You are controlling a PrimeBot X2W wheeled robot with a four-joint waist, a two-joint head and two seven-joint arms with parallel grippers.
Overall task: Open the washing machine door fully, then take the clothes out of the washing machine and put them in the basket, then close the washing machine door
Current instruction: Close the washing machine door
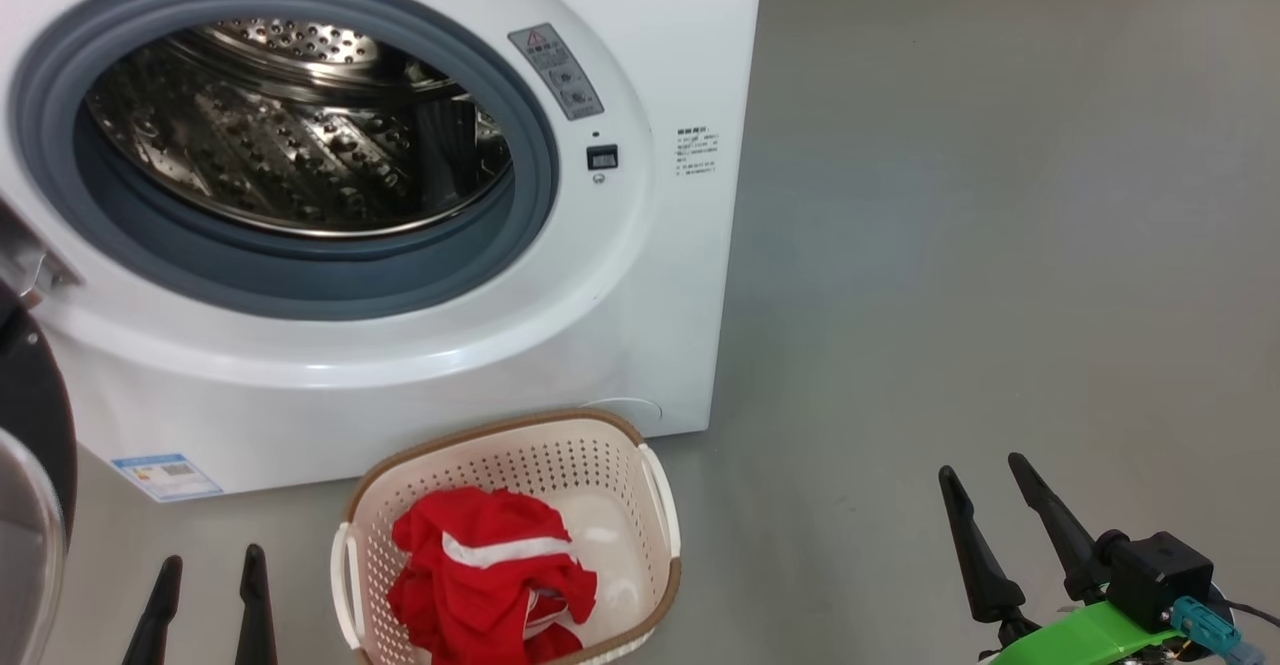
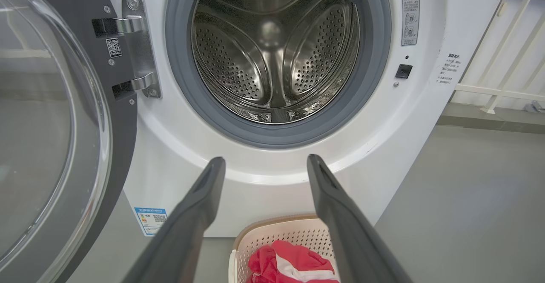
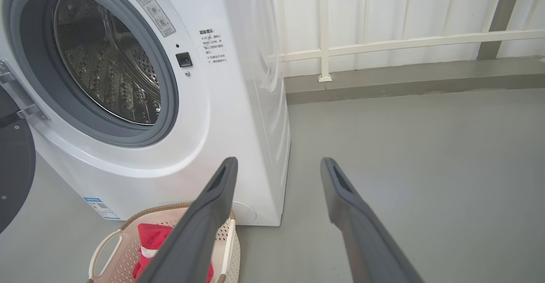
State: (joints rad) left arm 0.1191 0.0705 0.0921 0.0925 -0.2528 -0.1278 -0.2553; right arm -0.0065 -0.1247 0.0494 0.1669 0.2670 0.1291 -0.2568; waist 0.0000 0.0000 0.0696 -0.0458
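Observation:
The white washing machine (image 1: 620, 275) (image 2: 179, 155) (image 3: 221, 117) stands with its steel drum bare inside. Its black-rimmed glass door (image 1: 30, 485) (image 2: 51, 138) (image 3: 15, 164) hangs swung out to the left on its hinge. Red clothes with a white stripe (image 1: 490, 575) (image 2: 294, 261) (image 3: 153, 238) lie in the cream basket (image 1: 600, 455) (image 2: 281, 232) (image 3: 115, 253) on the floor in front of the washer. My left gripper (image 1: 210, 565) (image 2: 266, 164) is open and holds nothing, low at the left, aimed at the washer front. My right gripper (image 1: 985, 480) (image 3: 279, 166) is open with nothing in it, to the right of the basket.
Grey floor (image 1: 1000, 245) stretches wide to the right of the washer. A white railing (image 3: 383, 44) and a low step run along the back wall behind it.

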